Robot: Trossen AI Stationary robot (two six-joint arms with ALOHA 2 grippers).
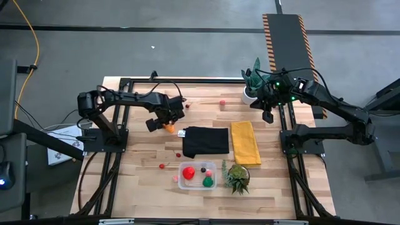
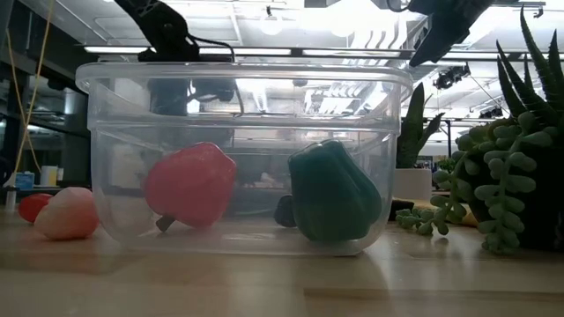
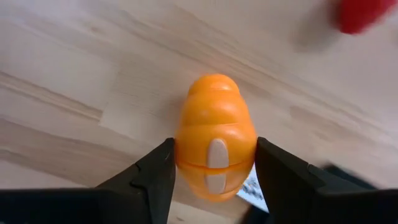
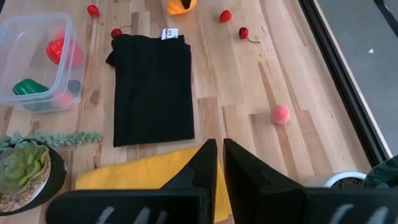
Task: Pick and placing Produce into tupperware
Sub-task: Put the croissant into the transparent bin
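An orange toy vegetable sits between the fingers of my left gripper, over the wood just left of the black cloth. From above, the left gripper covers part of the orange piece. The clear tupperware stands near the front edge and holds a red piece, a green piece and small berries. My right gripper hangs shut and empty above the far right, beside a white plant pot. My left gripper pinches the orange vegetable between its two fingers, on the two opposite sides of its wider end. The fingers point straight down from above. The narrower end sticks out past the fingertips. Whether it rests on the wood or hangs just clear, I cannot tell.
A yellow cloth lies right of the black one. A potted succulent stands right of the tupperware. Loose berries lie on the wood: red ones, a pink ball and a peach piece beside the tub.
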